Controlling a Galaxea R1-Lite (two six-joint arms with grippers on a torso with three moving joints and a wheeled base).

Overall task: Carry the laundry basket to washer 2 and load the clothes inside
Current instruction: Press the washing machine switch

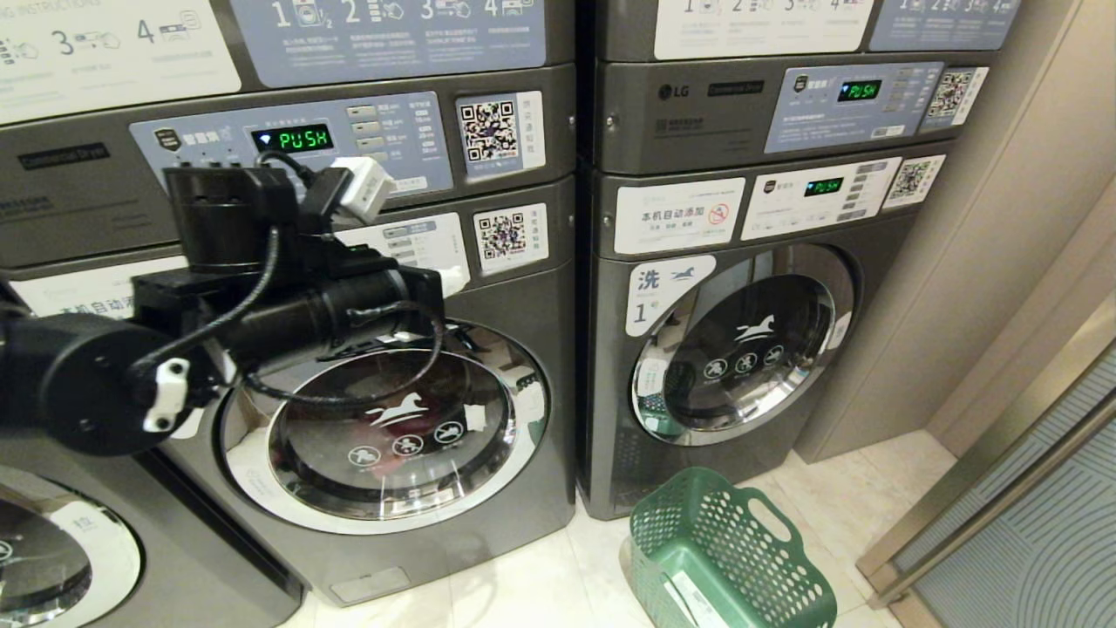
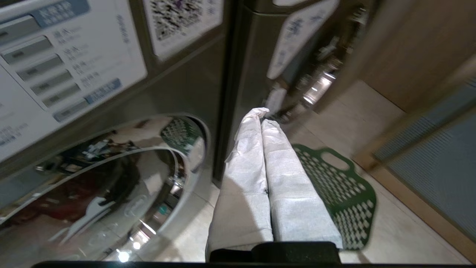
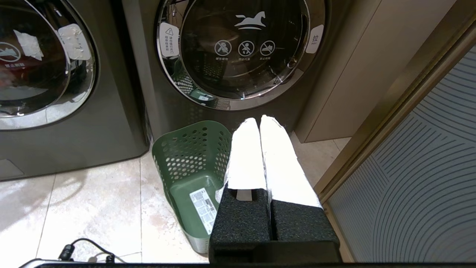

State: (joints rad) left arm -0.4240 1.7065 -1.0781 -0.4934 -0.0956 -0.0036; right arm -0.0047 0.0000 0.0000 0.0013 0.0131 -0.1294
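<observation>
green "push" display (image 1: 293, 138), lg logo (image 1: 674, 91), washer label "1" (image 1: 660, 292)

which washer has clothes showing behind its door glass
The middle washer that the left arm crosses: red cloth shows behind its glass. The washer labelled 1, behind the basket, looks empty.

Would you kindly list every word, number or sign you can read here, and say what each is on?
"PUSH": green display on the left stack's panel.
"PUSH": green display on the right stack's upper panel.
"LG": right stack's upper panel.
"洗 1" with a horse logo: label beside the right washer's door.
"本机自动添加": white sticker above that door.
"拉": tab on that door's rim.
QR codes, button captions, instruction steps: too small to read.
</observation>
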